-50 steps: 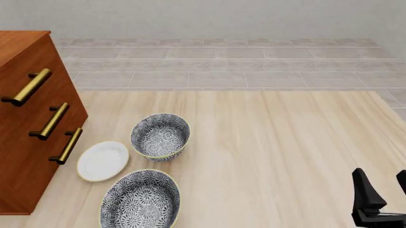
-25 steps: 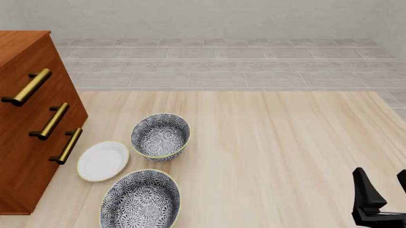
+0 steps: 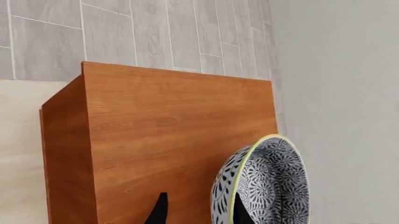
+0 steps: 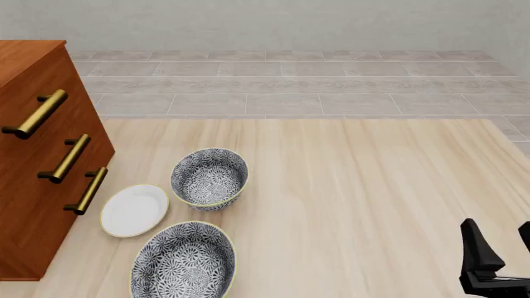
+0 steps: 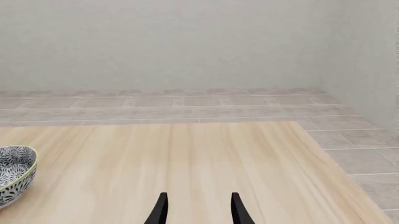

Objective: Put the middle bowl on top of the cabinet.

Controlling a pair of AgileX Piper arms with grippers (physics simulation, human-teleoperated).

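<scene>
In the left wrist view the middle bowl (image 3: 274, 186), blue-and-white floral with a yellow-green rim, is over the reddish-brown top of the cabinet (image 3: 174, 130); I cannot tell whether it rests there. My left gripper (image 3: 199, 212) is open. One finger is inside the bowl against its wall, and the other stands well clear outside. The front view shows the cabinet (image 4: 33, 205) at the left edge with its brass handles; neither that bowl nor the left gripper appears there. My right gripper (image 4: 501, 248) is open low at the right over the table, also in the right wrist view (image 5: 198, 210), with nothing between its fingers.
Two similar floral bowls stand on the wooden table, one (image 4: 210, 178) beside the cabinet and one (image 4: 184, 261) at the near edge. A small white plate (image 4: 134, 210) lies between them and the cabinet. A floral bowl's edge (image 5: 12, 172) shows in the right wrist view.
</scene>
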